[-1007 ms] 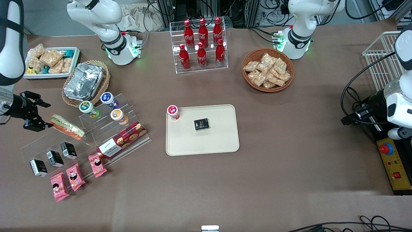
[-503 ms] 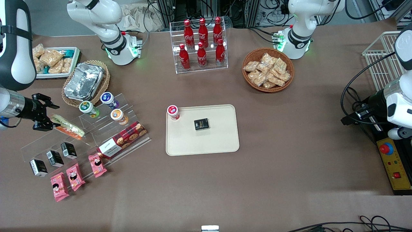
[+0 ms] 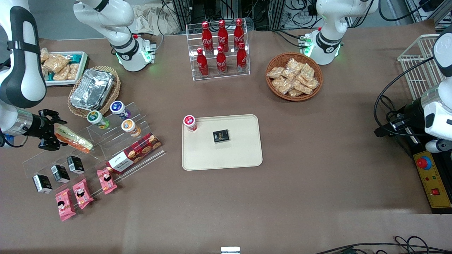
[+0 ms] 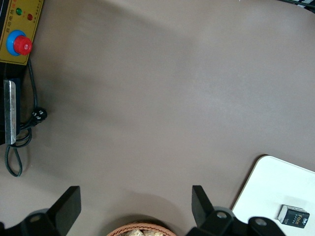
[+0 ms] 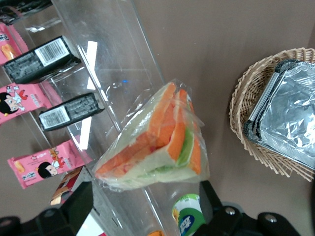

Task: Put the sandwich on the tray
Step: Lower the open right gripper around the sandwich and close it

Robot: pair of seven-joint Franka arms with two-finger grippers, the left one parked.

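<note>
Front view: the gripper (image 3: 53, 131), fingers spread apart, sits at one end of the wrapped sandwich (image 3: 73, 138), which lies on a clear stepped stand (image 3: 95, 148) toward the working arm's end. The tray (image 3: 236, 155) lies well apart, mid-table.

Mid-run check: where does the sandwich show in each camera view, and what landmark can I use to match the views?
Front view: the sandwich lies on the clear acrylic stand at the working arm's end, with the gripper open at its tip.
Right wrist view: the sandwich fills the middle, between the fingers.
Left wrist view: not in it.
Shared landmark: the foil container in its wicker basket.
</note>
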